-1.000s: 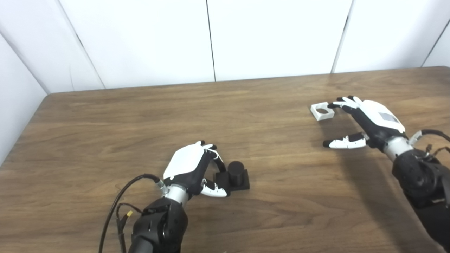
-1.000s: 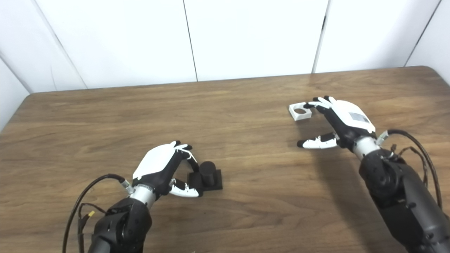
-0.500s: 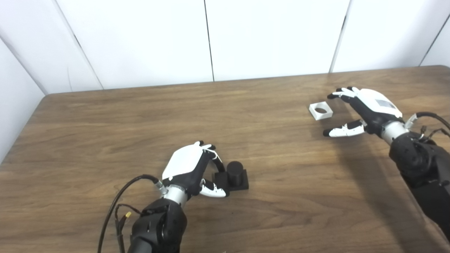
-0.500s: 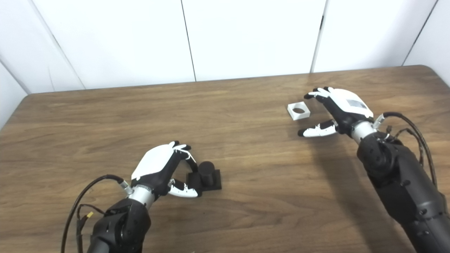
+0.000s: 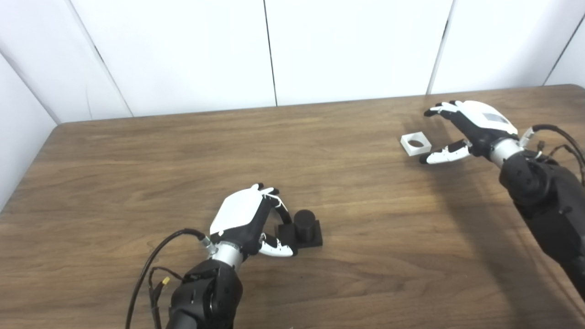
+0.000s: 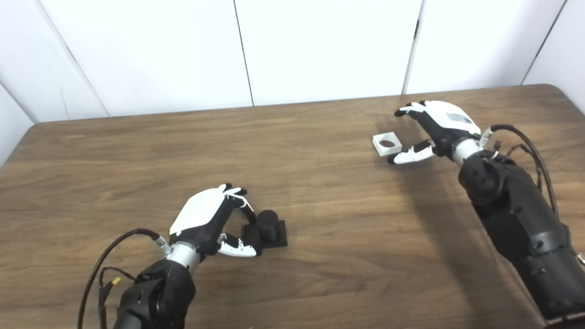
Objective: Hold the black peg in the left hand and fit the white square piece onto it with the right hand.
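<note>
Little of the task can be counted as done. The black peg (image 5: 305, 225), a short cylinder on a square base, is seen standing upright on the table (image 5: 137, 155) at near centre, and the left hand (image 5: 249, 218) is curled at the left edge of that base, fingertips and thumb touching or nearly touching it; whether it is truly gripped cannot be told, and it has not been lifted. The white square piece (image 5: 416, 143) lies flat at far right, well apart from the peg. The right hand (image 5: 470, 128) is held spread just beside it, thumb low beside its near edge, fingers arched above, nothing grasped. Grasping, carrying over and fitting are judged to remain.
</note>
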You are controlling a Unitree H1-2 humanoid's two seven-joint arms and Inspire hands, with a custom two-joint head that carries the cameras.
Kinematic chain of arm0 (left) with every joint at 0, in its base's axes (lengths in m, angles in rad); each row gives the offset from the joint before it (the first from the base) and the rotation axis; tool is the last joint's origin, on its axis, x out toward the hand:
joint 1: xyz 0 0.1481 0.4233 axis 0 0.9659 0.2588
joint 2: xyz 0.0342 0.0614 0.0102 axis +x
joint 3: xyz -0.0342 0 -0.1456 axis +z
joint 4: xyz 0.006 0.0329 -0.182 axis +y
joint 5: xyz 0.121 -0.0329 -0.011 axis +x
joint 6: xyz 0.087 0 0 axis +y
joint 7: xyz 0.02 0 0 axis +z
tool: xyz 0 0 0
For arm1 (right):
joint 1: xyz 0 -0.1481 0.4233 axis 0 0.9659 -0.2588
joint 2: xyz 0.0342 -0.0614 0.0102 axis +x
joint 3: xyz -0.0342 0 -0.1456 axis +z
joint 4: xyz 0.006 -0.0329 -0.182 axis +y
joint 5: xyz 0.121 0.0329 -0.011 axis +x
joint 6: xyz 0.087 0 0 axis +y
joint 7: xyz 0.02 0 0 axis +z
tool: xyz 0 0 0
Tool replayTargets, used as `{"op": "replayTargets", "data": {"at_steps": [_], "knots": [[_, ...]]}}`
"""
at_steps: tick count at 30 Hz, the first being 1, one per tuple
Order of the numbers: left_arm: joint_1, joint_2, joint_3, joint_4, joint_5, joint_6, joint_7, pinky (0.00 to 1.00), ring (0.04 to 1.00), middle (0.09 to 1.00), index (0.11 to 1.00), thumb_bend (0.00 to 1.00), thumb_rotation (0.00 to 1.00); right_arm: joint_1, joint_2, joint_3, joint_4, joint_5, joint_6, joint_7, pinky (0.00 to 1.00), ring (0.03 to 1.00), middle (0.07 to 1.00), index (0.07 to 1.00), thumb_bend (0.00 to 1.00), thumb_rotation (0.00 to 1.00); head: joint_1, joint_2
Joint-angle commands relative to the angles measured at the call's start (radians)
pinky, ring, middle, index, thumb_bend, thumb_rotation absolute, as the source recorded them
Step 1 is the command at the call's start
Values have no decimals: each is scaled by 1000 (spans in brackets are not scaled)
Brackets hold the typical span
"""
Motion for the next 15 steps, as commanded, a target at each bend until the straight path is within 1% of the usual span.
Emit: {"op": "replayTargets", "data": {"at_steps": [1, 8, 12, 15], "knots": [[-2, 4, -7, -4, 12, -3, -4, 1000, 1000, 912, 489, 523, 54, -78, -27, 0, -1, -7, -38, -11, 982, 1000, 946, 851, 745, 342, -3, 2], [-4, 5, -8, -7, 14, -3, -6, 1000, 1000, 913, 489, 523, 55, -119, -24, 29, 56, -26, -35, 1, 970, 1000, 941, 849, 762, 336, -5, 8], [-8, 8, -12, -8, 18, -5, -16, 1000, 1000, 914, 490, 523, 57, -141, -29, 53, 94, -34, -55, 7, 970, 999, 941, 838, 768, 330, -4, 10], [-7, 5, -13, -10, 16, -2, -19, 1000, 1000, 915, 490, 523, 57, -157, -39, 81, 113, -52, -71, 17, 970, 999, 941, 831, 766, 324, -2, 12]]}}
